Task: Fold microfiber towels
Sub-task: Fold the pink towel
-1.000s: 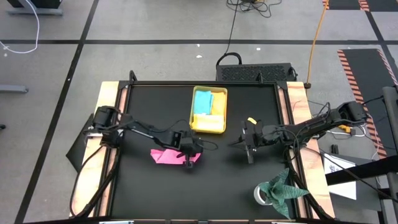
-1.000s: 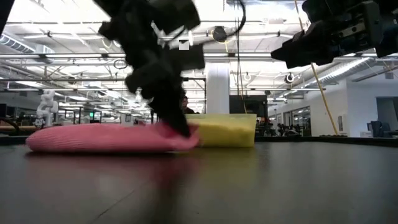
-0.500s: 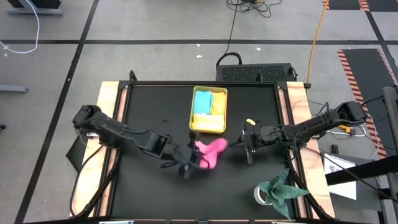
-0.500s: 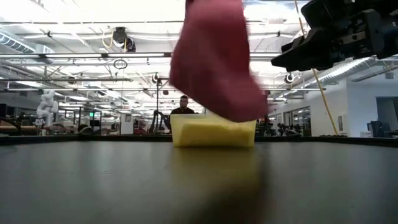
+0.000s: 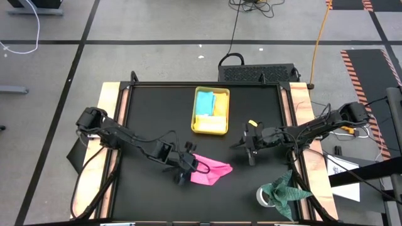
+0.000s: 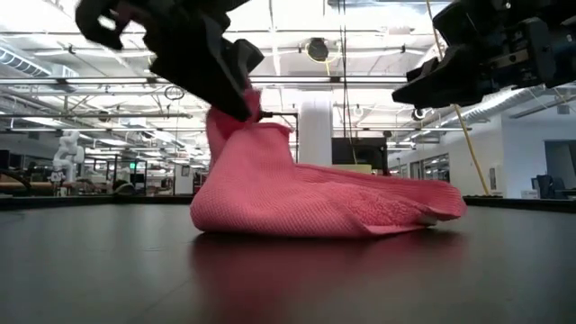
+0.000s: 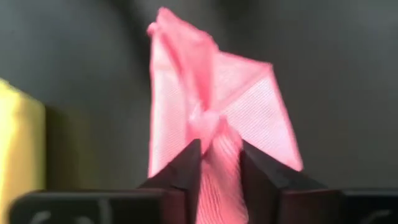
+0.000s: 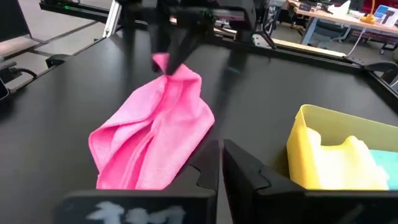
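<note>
The black table carries, largest first, the yellow tray near the middle of its far edge, with a light blue towel and a yellow towel lying in it, then the pink towel spread loosely toward the near edge, a little right of the table's middle. A green plant in a white pot sits at the near right corner. The left gripper is at the pink towel's left end; its two fingers stand a narrow gap apart with a bunched corner of pink cloth between them, lifted off the table while the rest trails flat to the right. Whether that pinch is firm or letting go cannot be told from these views. The right gripper hovers above the table between the tray and the right edge, its fingers closed together on nothing. The step in hand looks like laying the pink towel out for a fold, and it is far from done: the cloth lies rumpled. To do it well, the raised corner should be lowered and drawn toward the left edge until the cloth lies flat, and the right gripper should pin the far corner before any fold.
</note>
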Motion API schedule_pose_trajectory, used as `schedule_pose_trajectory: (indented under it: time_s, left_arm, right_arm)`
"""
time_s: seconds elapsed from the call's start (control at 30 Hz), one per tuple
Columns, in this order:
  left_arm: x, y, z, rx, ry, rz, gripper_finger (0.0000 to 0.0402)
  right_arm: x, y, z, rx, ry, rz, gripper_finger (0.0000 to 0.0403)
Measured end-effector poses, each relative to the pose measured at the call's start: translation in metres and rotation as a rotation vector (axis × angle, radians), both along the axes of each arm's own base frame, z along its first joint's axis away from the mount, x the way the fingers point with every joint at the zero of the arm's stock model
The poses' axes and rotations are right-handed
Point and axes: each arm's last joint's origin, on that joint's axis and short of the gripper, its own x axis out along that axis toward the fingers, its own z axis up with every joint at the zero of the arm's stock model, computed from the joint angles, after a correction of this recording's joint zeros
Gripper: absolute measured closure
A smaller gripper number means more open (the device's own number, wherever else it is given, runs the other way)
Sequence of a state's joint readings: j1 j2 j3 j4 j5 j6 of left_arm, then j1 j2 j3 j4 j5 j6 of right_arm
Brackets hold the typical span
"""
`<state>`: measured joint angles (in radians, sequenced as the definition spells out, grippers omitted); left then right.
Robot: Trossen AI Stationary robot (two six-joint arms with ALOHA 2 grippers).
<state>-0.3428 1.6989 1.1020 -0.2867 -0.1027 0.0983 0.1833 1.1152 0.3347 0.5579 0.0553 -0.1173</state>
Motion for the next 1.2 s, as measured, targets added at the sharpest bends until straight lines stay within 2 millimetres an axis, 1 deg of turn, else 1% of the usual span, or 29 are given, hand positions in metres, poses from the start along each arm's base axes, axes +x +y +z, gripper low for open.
schedule_pose_trajectory:
  time_s: [0.17, 0.23, 0.3, 0.4, 0.53, 0.63, 0.77, 0.93, 1.07, 1.2]
  left_arm:
    - [0.000, -0.004, 0.006, -0.100, 0.017, -0.050, 0.0212]
    - [0.001, -0.005, 0.010, -0.132, 0.010, -0.051, 0.0181]
    - [-0.002, -0.006, 0.009, -0.126, 0.036, -0.039, 0.0158]
    - [-0.007, -0.006, 0.005, -0.077, 0.076, 0.002, 0.0140]
    - [-0.013, -0.004, 0.000, -0.083, 0.157, 0.099, 0.0139]
    - [-0.018, -0.007, -0.006, -0.109, 0.192, 0.133, 0.0154]
    - [-0.028, -0.016, -0.017, -0.079, 0.217, 0.132, 0.0184]
    - [-0.039, -0.012, -0.032, 0.012, 0.208, 0.266, 0.0232]
    - [-0.039, -0.002, -0.035, 0.081, 0.193, 0.350, 0.0293]
    - [-0.037, 0.011, -0.034, 0.131, 0.200, 0.365, 0.0380]
  right_arm:
    - [0.004, 0.001, -0.010, -0.007, 0.045, 0.003, 0.0352]
    - [0.005, 0.001, -0.012, -0.007, 0.047, 0.003, 0.0334]
    - [0.006, 0.001, -0.013, -0.008, 0.055, 0.003, 0.0316]
    - [0.006, 0.001, -0.013, -0.007, 0.050, 0.003, 0.0295]
    - [0.006, 0.001, -0.012, -0.005, 0.040, 0.003, 0.0279]
    - [0.007, 0.001, -0.012, -0.005, 0.039, 0.003, 0.0276]
    - [0.007, 0.001, -0.012, -0.004, 0.033, 0.003, 0.0275]
    - [0.007, 0.001, -0.011, -0.003, 0.028, 0.003, 0.0275]
    - [0.007, 0.001, -0.011, -0.002, 0.021, 0.003, 0.0275]
    - [0.007, 0.001, -0.009, 0.001, 0.008, 0.003, 0.0275]
